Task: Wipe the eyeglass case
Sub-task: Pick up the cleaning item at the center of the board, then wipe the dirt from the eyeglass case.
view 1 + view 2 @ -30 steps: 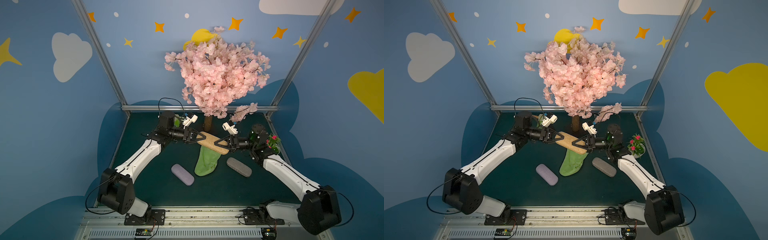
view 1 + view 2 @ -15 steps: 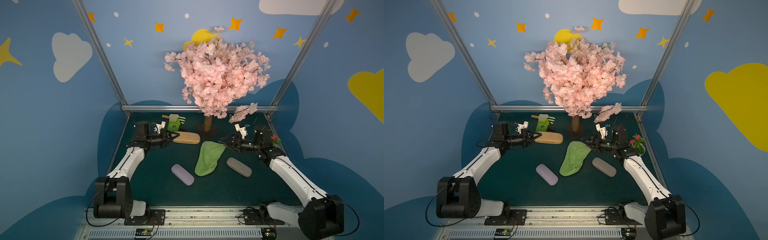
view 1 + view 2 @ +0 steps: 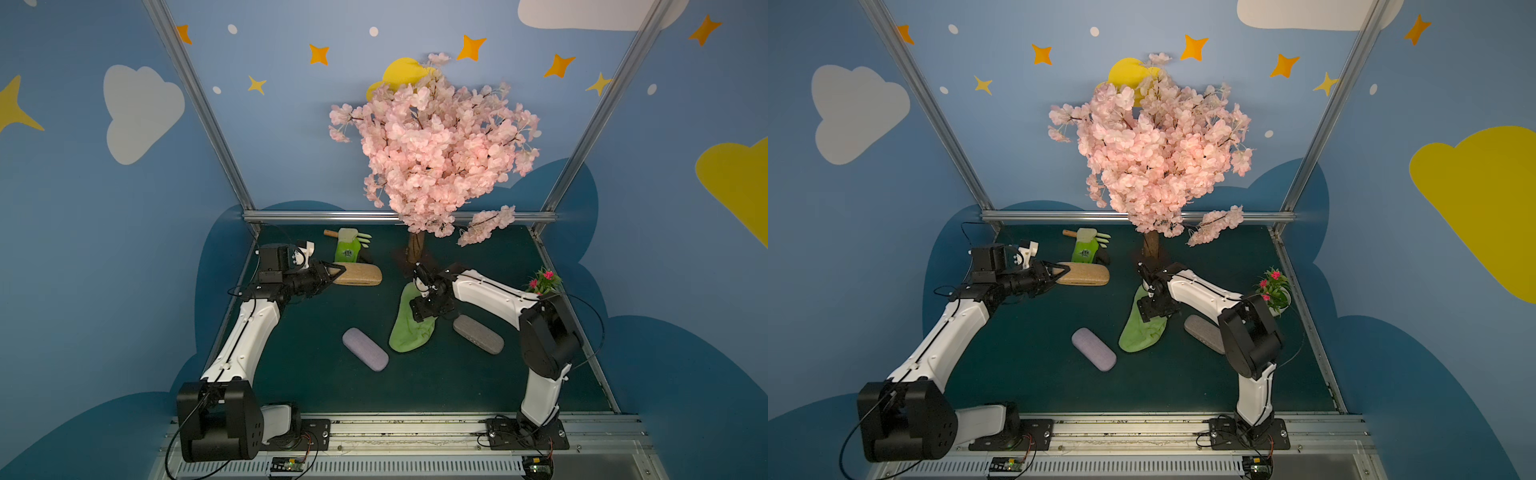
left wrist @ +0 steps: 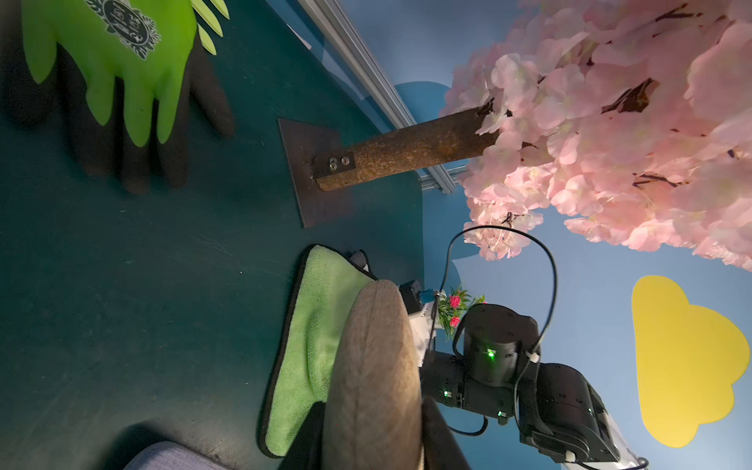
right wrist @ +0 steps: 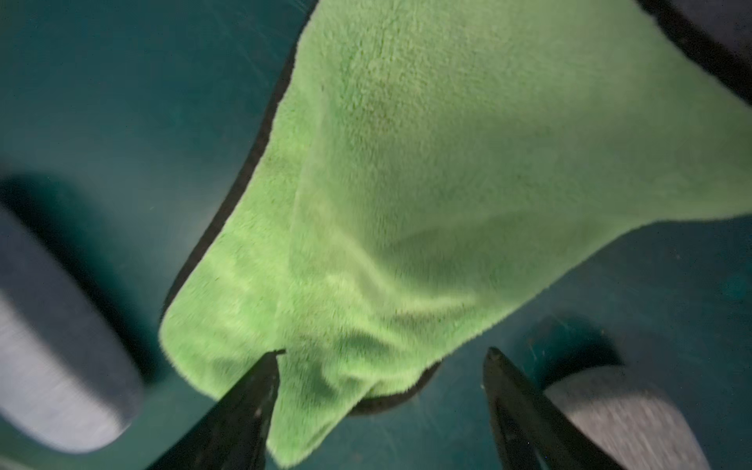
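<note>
My left gripper (image 3: 337, 272) (image 3: 1061, 272) (image 4: 374, 431) is shut on one end of a tan eyeglass case (image 3: 359, 275) (image 3: 1086, 275) (image 4: 374, 366), which lies level at the back left, beside the glove. A green cloth (image 3: 411, 328) (image 3: 1140, 332) (image 4: 309, 346) (image 5: 427, 162) lies flat in the middle of the table. My right gripper (image 3: 424, 316) (image 3: 1152, 313) (image 5: 382, 352) points down over it, open. In the right wrist view one finger is over the cloth's end and the other over bare table. Nothing is between the jaws.
A purple case (image 3: 365, 349) (image 3: 1093, 349) (image 5: 49, 346) lies left of the cloth and a grey case (image 3: 478, 340) (image 3: 1202, 332) (image 5: 618, 411) right of it. A green glove (image 3: 347, 247) (image 4: 114, 53), the blossom tree's trunk (image 3: 415, 245) (image 4: 407, 150) and a small flowerpot (image 3: 542, 282) stand at the back.
The tan case went from mid-air at the centre to the back left in my left gripper. My right gripper let go of it, opened and swung down over the cloth.
</note>
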{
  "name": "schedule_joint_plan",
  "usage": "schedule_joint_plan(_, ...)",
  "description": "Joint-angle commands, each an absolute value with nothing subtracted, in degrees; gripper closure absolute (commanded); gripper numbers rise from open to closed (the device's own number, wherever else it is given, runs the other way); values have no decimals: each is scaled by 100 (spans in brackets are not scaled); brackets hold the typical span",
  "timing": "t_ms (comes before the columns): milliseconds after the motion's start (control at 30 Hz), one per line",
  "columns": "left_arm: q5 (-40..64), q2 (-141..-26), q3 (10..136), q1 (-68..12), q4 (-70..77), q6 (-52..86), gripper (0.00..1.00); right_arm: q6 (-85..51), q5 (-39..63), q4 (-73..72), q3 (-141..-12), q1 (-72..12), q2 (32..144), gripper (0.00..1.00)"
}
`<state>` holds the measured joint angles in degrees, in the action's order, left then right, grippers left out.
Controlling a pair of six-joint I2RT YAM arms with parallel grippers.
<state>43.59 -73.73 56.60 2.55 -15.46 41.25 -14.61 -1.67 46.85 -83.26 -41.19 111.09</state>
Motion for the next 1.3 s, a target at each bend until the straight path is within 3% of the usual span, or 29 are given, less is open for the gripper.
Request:
schedule_joint_plan(0, 4314, -7280, 5612, 281, -1560, 4033, 97, -1211, -567, 5326, -8650, -4188, 11520, 27)
schedule_joint_plan(67, 4341, -7256, 5586, 287, -1547, 4056, 97, -1281, -504, 5334, -8726, -4166, 11730, 34)
schedule_joint_plan(133, 4385, -7255, 5556, 282, -1491, 4110, 97, -1318, -430, 5330, -8735, -4134, 11906, 48)
schedule_joint_plan(200, 4464, -7258, 5482, 276, -1285, 4288, 97, -1362, -299, 5331, -8707, -4066, 12057, 75)
schedule_joint_plan(300, 4600, -7308, 5301, 278, -828, 4702, 97, -1449, -63, 5236, -8602, -3960, 12015, 100)
schedule_joint_plan(633, 4041, -7317, 4762, -200, -217, 5226, 97, -1432, 570, 4798, -8339, -4391, 9167, 100)
schedule_joint_plan(800, 3565, -7255, 4584, -630, 70, 5432, 97, -1494, 199, 3785, -8404, -5161, 8419, 100)
schedule_joint_plan(1067, 3889, -7234, 4876, -1312, 995, 5996, 97, -1959, -40, 2936, -9380, -5732, 9317, 100)
schedule_joint_plan(1267, 4164, -6944, 4983, -1367, 1583, 6542, 97, -2773, -853, 3259, -8654, -5428, 9410, 100)
